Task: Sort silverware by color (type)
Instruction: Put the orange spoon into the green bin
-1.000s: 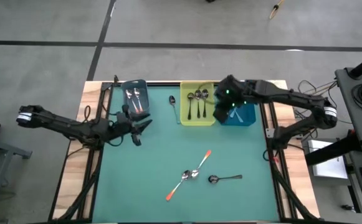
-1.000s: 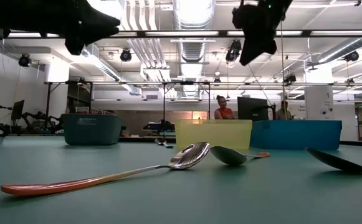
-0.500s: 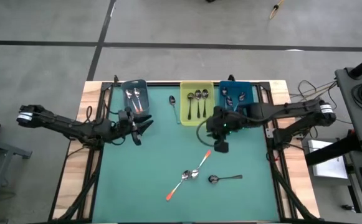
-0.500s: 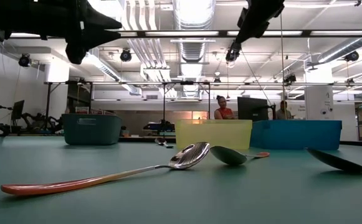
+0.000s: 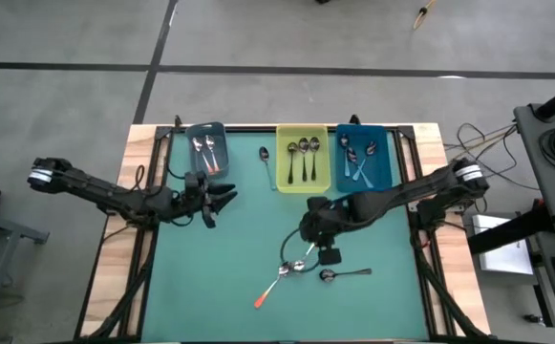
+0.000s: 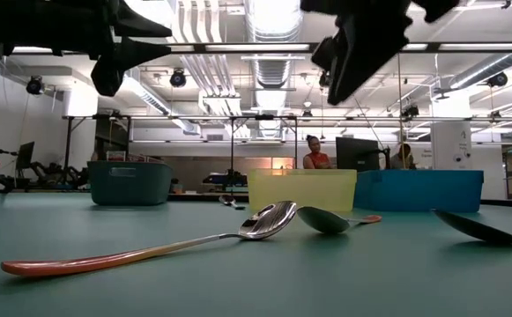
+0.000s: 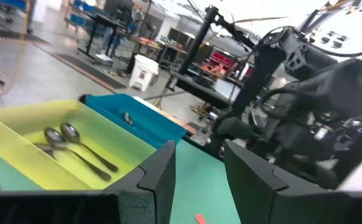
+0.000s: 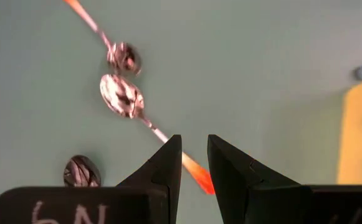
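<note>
1. Centrally, right gripper (image 5: 327, 250) hovers over two orange-handled spoons (image 5: 287, 268) at lower centre, fingers (image 8: 168, 163) slightly parted, gripping nothing
2. Left gripper (image 5: 227, 198) waits at left, fingers spread, empty
3. Dark spoon (image 5: 344, 274) lies right of the orange pair

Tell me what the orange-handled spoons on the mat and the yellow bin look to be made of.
Orange-handled spoons: bowls look like polished metal, mirror-bright with reflections; handles look coated or plastic, glossy orange, though which is unclear.

Yellow bin: likely plastic, since its pale wall looks slightly translucent with a smooth, matte surface.

Mat: an even, dull teal sheet; the material is unclear.
</note>
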Robot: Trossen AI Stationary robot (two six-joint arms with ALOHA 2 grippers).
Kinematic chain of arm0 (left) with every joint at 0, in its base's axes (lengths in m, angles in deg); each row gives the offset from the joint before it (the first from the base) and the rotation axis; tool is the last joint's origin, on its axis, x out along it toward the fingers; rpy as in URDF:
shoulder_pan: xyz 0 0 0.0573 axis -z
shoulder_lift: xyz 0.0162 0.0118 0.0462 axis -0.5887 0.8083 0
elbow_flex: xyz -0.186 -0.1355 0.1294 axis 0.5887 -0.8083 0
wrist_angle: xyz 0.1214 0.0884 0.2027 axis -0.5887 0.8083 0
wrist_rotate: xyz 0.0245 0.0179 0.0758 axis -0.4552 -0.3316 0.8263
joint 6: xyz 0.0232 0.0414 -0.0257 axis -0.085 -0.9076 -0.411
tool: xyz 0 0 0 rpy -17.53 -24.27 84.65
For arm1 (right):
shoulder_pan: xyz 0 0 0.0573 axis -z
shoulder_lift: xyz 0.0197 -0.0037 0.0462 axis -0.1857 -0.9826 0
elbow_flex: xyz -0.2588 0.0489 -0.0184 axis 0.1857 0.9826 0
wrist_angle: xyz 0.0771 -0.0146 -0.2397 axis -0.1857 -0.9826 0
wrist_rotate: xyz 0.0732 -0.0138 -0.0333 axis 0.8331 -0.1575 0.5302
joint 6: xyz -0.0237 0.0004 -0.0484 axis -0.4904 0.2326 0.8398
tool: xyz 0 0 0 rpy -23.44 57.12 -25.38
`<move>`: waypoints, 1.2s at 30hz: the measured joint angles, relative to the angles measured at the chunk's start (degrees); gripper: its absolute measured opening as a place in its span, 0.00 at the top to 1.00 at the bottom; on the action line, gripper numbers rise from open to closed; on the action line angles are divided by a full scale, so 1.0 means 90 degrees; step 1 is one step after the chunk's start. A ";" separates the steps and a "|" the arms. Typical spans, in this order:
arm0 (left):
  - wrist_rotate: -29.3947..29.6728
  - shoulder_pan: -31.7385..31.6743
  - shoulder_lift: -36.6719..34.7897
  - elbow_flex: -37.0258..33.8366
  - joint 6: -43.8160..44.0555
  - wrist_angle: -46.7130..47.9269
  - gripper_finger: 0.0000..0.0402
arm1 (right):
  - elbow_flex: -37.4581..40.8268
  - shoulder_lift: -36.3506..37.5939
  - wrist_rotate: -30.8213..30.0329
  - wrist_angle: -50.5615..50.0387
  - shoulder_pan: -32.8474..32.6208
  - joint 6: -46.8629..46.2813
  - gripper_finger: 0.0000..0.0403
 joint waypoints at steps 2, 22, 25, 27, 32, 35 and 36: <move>0.0000 0.0139 0.0063 0.0000 0.0066 -0.0032 0.71 | 0.0000 -0.0245 0.0002 0.0001 -0.0076 -0.0007 0.83; 0.0008 0.1042 0.1650 0.0002 0.0003 -0.2255 0.71 | -0.0002 -0.1554 -0.0011 0.0232 -0.0308 0.0001 0.65; 0.0022 0.1042 0.1663 0.0002 0.0003 -0.2275 0.71 | -0.0002 -0.1640 -0.0015 0.0375 -0.0308 0.0154 0.59; 0.0029 0.1042 0.1645 0.0002 0.0001 -0.2278 0.71 | -0.0004 -0.1718 -0.0013 0.0503 -0.0308 0.0230 0.56; 0.0034 0.1039 0.1602 0.0002 0.0001 -0.2321 0.71 | -0.0010 -0.1969 0.0004 0.0613 -0.0308 0.0450 0.54; 0.0036 0.1037 0.1590 0.0002 0.0001 -0.2328 0.71 | -0.0010 -0.2063 0.0007 0.0722 -0.0306 0.0457 0.55; 0.0038 0.1037 0.1590 0.0002 0.0001 -0.2334 0.71 | -0.0010 -0.2083 0.0011 0.0731 -0.0306 0.0473 0.56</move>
